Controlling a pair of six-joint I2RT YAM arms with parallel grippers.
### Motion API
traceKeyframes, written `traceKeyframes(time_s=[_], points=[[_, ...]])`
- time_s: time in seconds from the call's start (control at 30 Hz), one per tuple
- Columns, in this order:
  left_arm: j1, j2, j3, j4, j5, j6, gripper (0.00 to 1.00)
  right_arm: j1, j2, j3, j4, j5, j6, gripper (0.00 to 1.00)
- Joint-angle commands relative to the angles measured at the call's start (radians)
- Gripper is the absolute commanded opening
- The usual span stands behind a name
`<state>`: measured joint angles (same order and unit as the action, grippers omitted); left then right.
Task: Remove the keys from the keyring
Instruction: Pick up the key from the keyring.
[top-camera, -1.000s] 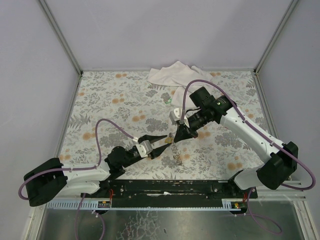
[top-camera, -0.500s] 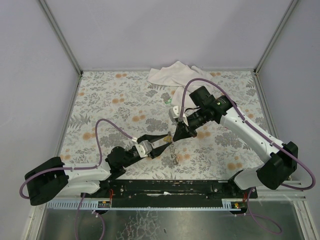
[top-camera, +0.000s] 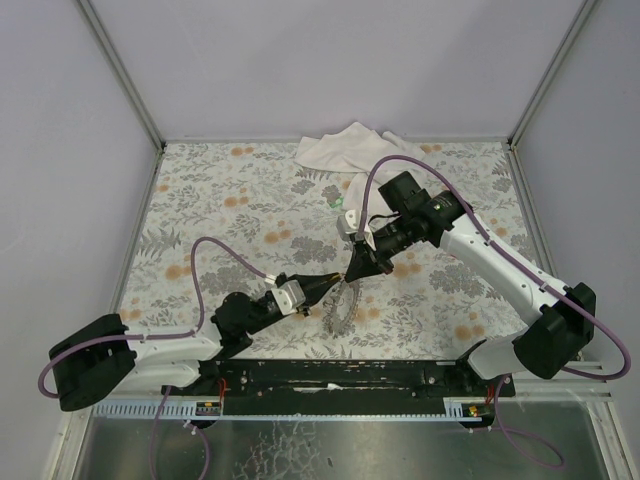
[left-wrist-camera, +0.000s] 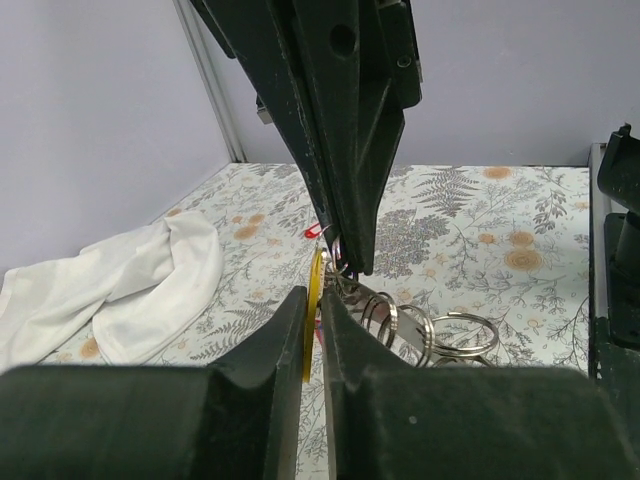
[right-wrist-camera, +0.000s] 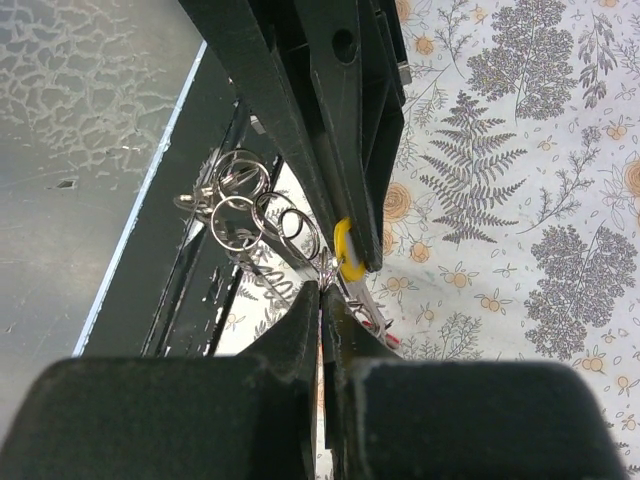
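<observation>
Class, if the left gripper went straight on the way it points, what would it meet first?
Probably the right gripper, just past the yellow key the left jaws pinch.

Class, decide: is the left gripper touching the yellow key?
Touching. The left wrist view shows the left gripper with its jaws pinched on the thin yellow key, no gap on either side.

Table (top-camera: 200, 200) lies open either side of left gripper (top-camera: 337, 277) and right gripper (top-camera: 351, 269), meeting tip to tip mid-table
</observation>
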<state>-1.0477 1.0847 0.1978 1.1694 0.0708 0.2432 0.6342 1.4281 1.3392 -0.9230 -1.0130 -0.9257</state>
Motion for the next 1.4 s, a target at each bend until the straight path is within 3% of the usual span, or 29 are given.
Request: traceKeyframes(time_s=[0.0, 0.1, 0.53, 0.67, 0.77, 0.93, 1.0, 1.17, 1.37], points=[[-0.005, -0.03, 0.03, 0.009, -0.017, 0.038, 0.05, 0.007, -0.003, 0.005, 0.027, -0.052, 0.03, 0.0], [-0.005, -0.043, 0.029, -0.007, -0.02, 0.045, 0.0, 0.005, -0.004, 0.002, 0.035, -0.052, 0.043, 0.0], [-0.005, -0.089, 0.059, -0.153, -0.019, 0.111, 0.0, -0.008, 0.001, -0.011, 0.063, -0.004, 0.091, 0.0], [-0.006, -0.093, 0.075, -0.202, -0.004, 0.115, 0.05, -0.008, 0.009, -0.003, 0.047, -0.008, 0.076, 0.0], [-0.006, -0.085, 0.08, -0.205, -0.002, 0.109, 0.16, -0.008, 0.014, 0.003, 0.035, -0.017, 0.065, 0.0], [-0.006, -0.072, 0.081, -0.182, 0.005, 0.098, 0.18, -0.008, 0.014, -0.003, 0.027, -0.019, 0.049, 0.0], [-0.005, -0.069, 0.084, -0.182, 0.009, 0.098, 0.17, -0.008, 0.011, -0.006, 0.027, -0.015, 0.047, 0.0], [-0.006, -0.075, 0.084, -0.201, 0.014, 0.105, 0.01, -0.008, 0.004, -0.008, 0.026, -0.009, 0.039, 0.0], [-0.006, -0.112, 0.074, -0.236, 0.008, 0.116, 0.0, -0.008, 0.0, -0.014, 0.031, 0.014, 0.035, 0.0]])
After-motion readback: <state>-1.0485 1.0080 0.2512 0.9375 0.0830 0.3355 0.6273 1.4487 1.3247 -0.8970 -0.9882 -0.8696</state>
